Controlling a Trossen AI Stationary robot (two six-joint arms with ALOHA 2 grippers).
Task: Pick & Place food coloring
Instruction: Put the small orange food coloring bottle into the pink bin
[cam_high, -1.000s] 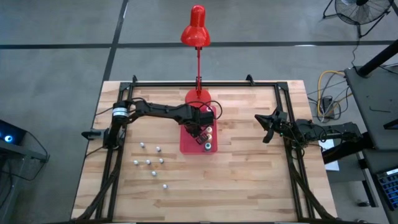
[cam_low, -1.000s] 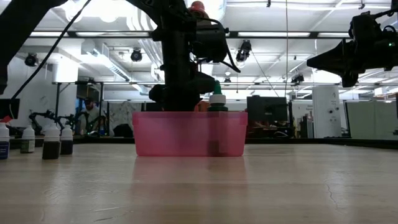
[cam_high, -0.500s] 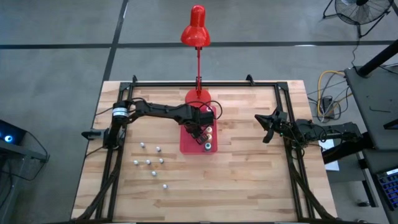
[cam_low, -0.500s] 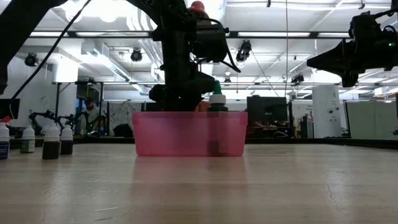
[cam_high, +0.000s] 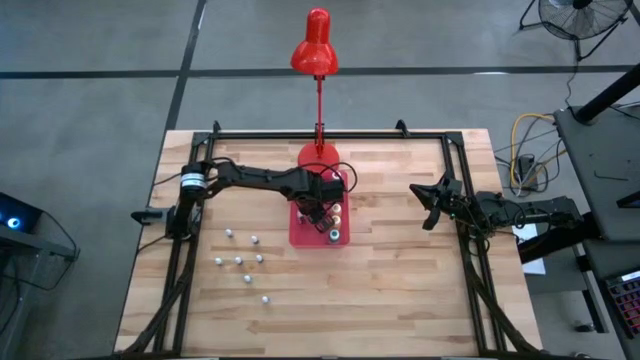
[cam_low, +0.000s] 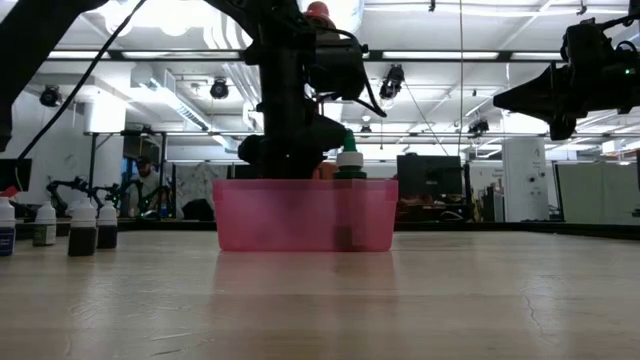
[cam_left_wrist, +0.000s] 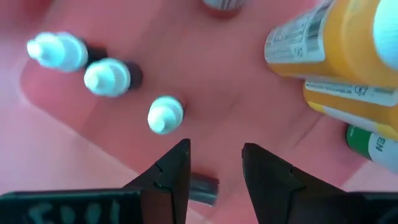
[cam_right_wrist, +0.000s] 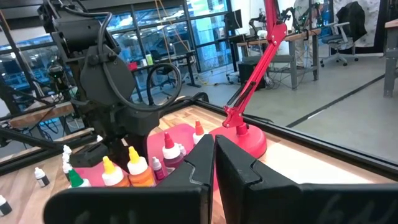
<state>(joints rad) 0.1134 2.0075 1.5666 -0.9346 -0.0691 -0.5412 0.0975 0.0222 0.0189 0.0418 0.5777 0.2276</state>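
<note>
The red tray stands at the table's middle. My left gripper hangs over it, pointing down, open, with a small grey piece and the tray's floor between its fingers. Three small white-capped food coloring bottles stand on that floor just beyond the fingers. Bigger bottles, two yellow ones and a green one, stand at the tray's right side. Several small bottles stand loose on the table's left. My right gripper waits shut above the table's right side.
A red desk lamp rises from its base just behind the tray, close to my left arm. A small grey piece shows beside my left finger, partly hidden. Bare wood lies at the table's near and right parts.
</note>
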